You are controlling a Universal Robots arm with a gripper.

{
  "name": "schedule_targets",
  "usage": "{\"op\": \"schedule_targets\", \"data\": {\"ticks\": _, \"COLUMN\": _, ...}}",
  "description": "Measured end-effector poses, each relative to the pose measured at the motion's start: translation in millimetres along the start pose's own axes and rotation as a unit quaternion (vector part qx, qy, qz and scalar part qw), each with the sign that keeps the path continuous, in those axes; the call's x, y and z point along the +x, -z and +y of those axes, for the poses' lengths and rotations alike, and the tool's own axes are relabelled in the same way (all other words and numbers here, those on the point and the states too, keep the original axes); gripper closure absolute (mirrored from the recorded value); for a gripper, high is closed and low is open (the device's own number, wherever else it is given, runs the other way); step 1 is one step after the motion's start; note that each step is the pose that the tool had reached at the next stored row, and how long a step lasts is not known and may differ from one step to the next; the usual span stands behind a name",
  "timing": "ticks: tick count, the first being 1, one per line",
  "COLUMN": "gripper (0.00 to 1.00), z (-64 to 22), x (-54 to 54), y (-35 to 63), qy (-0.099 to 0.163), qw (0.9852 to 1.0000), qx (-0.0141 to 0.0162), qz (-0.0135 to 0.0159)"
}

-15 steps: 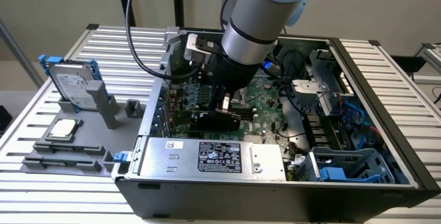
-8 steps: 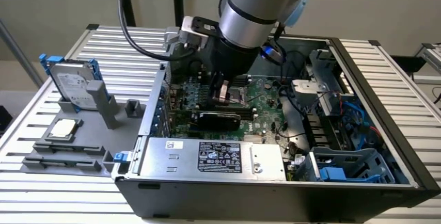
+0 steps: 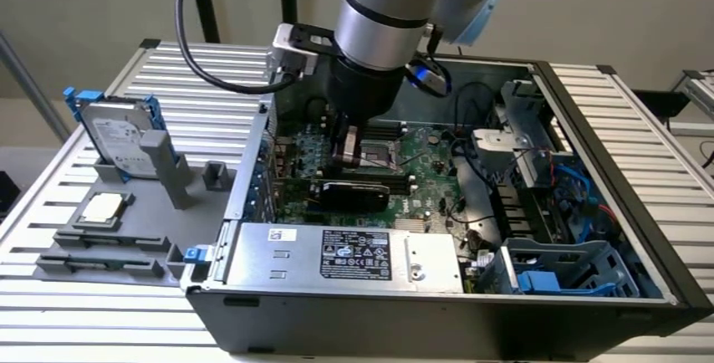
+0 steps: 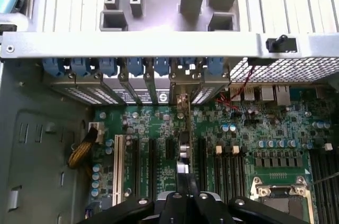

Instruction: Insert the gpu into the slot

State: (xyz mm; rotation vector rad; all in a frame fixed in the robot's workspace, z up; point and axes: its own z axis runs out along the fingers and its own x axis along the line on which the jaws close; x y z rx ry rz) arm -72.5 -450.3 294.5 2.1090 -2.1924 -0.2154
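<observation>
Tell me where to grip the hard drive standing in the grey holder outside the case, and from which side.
Grip the hard drive near its top, across its thin body, coming down from above. It stands upright on edge in the grey holder, which covers its lower end; the blue rails run along its narrow sides, so the flat faces are probably the freest surfaces.

Gripper (image 3: 354,155) fingertips visible near gpu (image 3: 349,191); slot under the card covered; processor socket (image 4: 280,198) cut off by edge.

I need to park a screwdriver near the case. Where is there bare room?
The slatted table is bare beside the case on the exterior view's right. The other side is crowded: hard drive, grey fixtures. Inside, the gpu sits in its slot.
</observation>
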Motion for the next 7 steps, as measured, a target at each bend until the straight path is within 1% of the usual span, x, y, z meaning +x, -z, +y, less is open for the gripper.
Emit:
{"op": "schedule_targets", "data": {"ticks": 1, "gripper": 0.89, "z": 1.1, "x": 0.1, "y": -0.2, "qy": 0.000, "qw": 1.0000, "qx": 0.0052, "qz": -0.0002}}
{"op": "schedule_targets", "data": {"ticks": 2, "gripper": 0.89, "z": 1.2, "x": 0.0, "y": -0.2, "qy": 0.000, "qw": 1.0000, "qx": 0.0066, "qz": 0.0000}}
{"op": "schedule_targets", "data": {"ticks": 7, "gripper": 0.89, "z": 1.2, "x": 0.0, "y": -0.2, "qy": 0.000, "qw": 1.0000, "qx": 0.0065, "qz": 0.0000}}
